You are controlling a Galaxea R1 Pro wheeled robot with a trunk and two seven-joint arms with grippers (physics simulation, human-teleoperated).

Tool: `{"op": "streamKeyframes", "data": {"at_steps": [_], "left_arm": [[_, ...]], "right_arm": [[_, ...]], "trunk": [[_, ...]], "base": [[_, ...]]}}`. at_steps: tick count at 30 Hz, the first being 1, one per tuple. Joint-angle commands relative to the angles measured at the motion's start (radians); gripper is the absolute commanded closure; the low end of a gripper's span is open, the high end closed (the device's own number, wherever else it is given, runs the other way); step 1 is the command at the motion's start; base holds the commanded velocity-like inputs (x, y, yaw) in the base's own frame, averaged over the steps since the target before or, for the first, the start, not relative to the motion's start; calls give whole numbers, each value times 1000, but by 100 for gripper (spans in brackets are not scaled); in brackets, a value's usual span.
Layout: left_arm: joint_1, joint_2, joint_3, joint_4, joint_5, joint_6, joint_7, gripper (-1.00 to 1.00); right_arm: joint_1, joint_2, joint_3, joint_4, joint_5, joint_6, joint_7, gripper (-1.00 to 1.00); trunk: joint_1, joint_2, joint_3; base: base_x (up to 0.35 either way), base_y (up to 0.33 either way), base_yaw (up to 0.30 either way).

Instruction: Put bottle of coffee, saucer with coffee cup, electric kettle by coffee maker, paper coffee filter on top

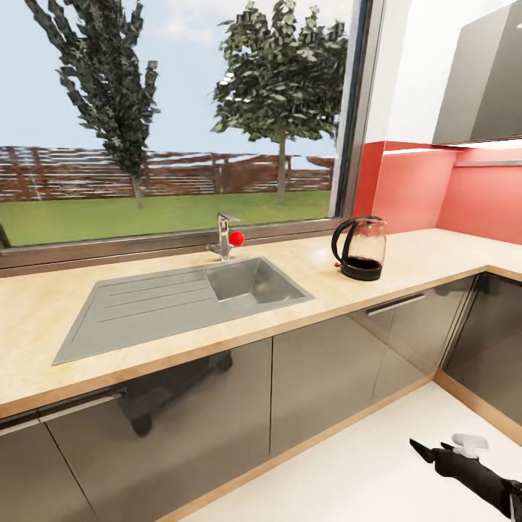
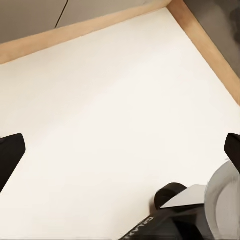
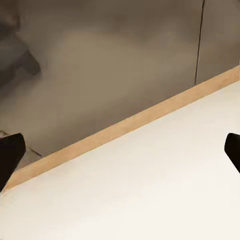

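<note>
1. The glass electric kettle with black handle and black base (image 1: 359, 249) stands upright on the pale beige stone-look countertop (image 1: 435, 254), well ahead of and above both sets of fingers, beside the red splashback (image 1: 413, 188). No coffee maker, coffee bottle, filter, saucer or cup is seen on this stretch of counter.

2. The right gripper (image 3: 120, 150) has its two black fingertips (image 3: 10, 152) spread wide at opposite edges of the right wrist view, with nothing between them. Beyond the tips lie the white floor (image 3: 150, 190), a tan wooden plinth strip (image 3: 125, 125) and glossy grey cabinet fronts (image 3: 100, 65).

3. The left gripper (image 2: 120, 150) is likewise spread wide and empty, its fingertips (image 2: 10, 150) pointing down at the same white floor. A grey and black part of the robot lies behind the fingers.

4. In the head view a black arm (image 1: 471, 471) hangs low over the floor, well short of the counter.

5. Judgement: the robot appears to be in transit or repositioning; no grasp is under way.

6. Recommendation: if the kettle is the next item, bring the base square to the counter, raise an arm above the counter edge before reaching, keep the fingers spread until they straddle the handle, and keep the kettle upright.

7. The grey steel sink with drainer (image 1: 188, 297) and chrome tap with red knob (image 1: 226, 235) lie off to the left of the fingers; avoid them.
</note>
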Motion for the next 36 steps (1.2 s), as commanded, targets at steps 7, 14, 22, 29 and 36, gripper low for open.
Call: {"op": "streamKeyframes", "data": {"at_steps": [7, 14, 22, 29, 36], "left_arm": [[44, -1, 53, 0, 8, -4, -2, -100], [129, -3, 197, 0, 8, -4, -1, -100], [215, -11, 262, 0, 14, -6, 6, -100], [276, -48, 353, 0, 23, -9, 150, -100], [314, -74, 368, 1, 29, -10, 214, -100]], "right_arm": [[-126, 59, -5, -191, -1, 174, 143, -100], [-217, 200, 126, -538, -37, 419, 213, -100], [-257, 259, 486, -741, -213, 710, 164, -100], [-432, 357, 832, -728, -353, 841, -314, -100], [-544, 393, 1027, -361, -714, 645, -1070, -100]], "trunk": [[0, -1, -1], [0, -1, -1], [0, -1, -1], [0, -1, -1], [0, -1, -1]], "base": [[0, 0, 0], [0, 0, 0], [0, 0, 0], [0, 0, 0], [0, 0, 0]]}}
